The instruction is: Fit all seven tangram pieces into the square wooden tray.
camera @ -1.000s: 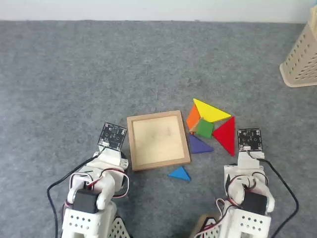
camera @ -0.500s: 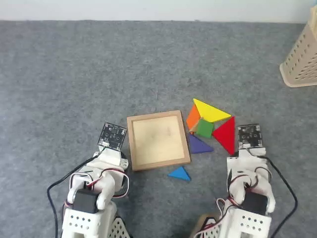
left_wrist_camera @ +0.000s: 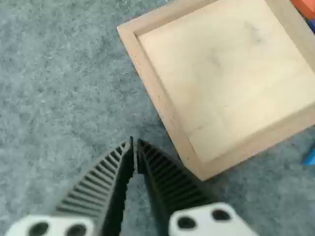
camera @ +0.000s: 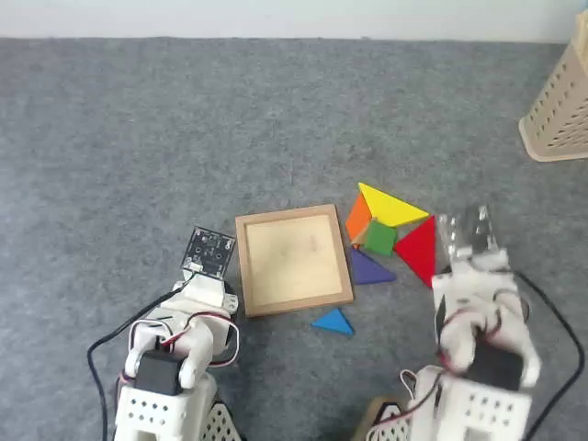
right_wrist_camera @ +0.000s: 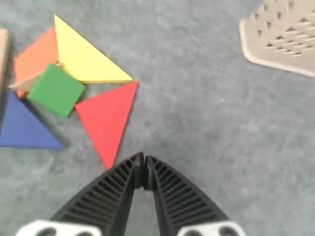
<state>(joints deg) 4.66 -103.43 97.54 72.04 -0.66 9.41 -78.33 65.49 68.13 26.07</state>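
The square wooden tray (camera: 246, 266) lies with nothing in it; its corner (left_wrist_camera: 129, 30) is just ahead of my left gripper (left_wrist_camera: 134, 143), which is shut over the carpet. To the tray's right lies a cluster: yellow triangle (camera: 390, 208), orange piece (camera: 357, 219), green square (camera: 378, 239), red triangle (camera: 419, 250) and purple-blue triangle (camera: 369, 268). A small blue triangle (camera: 333, 322) lies apart, in front of the tray. My right gripper (right_wrist_camera: 142, 158) is shut, holds nothing, and sits right by the red triangle's (right_wrist_camera: 110, 118) near tip.
A beige perforated basket (camera: 560, 101) stands at the far right edge, also in the right wrist view as the basket (right_wrist_camera: 283, 34). Grey carpet covers the table, with open room behind and to the left of the tray.
The right arm has moved forward, away from its base, alongside the red triangle. The left arm and all pieces have stayed put.
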